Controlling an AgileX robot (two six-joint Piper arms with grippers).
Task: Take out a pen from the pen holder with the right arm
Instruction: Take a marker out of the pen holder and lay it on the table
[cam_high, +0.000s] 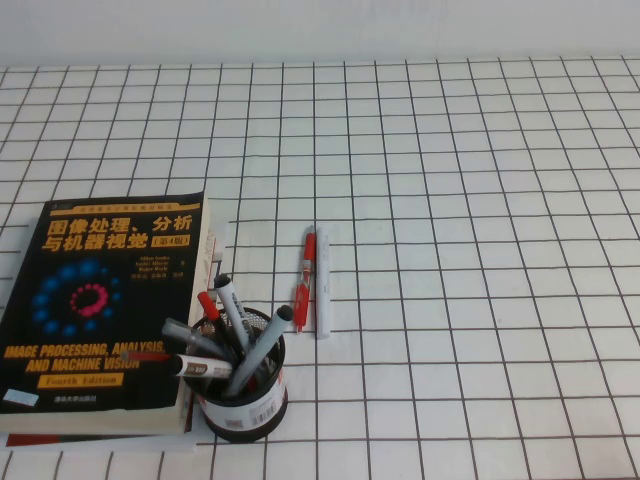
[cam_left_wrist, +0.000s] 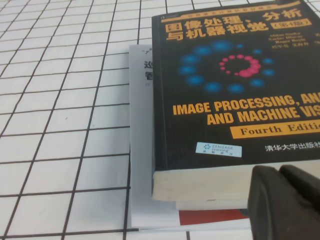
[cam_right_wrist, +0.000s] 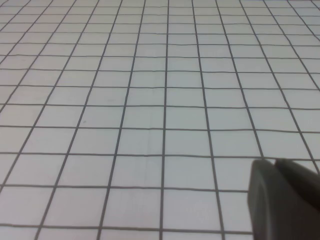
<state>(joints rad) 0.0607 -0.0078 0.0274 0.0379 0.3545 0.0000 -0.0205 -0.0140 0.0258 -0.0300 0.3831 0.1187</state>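
Note:
A black mesh pen holder (cam_high: 245, 415) stands near the table's front left and holds several grey, black and red pens (cam_high: 250, 355). Just behind it a red pen (cam_high: 304, 280) and a white pen (cam_high: 322, 285) lie side by side on the gridded tabletop. Neither arm appears in the high view. In the right wrist view my right gripper (cam_right_wrist: 275, 161) is shut and empty, hovering over bare grid; the holder is not in that view. The left wrist view has my left gripper (cam_left_wrist: 278, 170) shut and empty, beside the near edge of a book.
A thick black textbook (cam_high: 100, 310) lies left of the pen holder, touching it, stacked on a thinner white book (cam_left_wrist: 142, 150). The white gridded table (cam_high: 480, 250) stretches away to the right and back.

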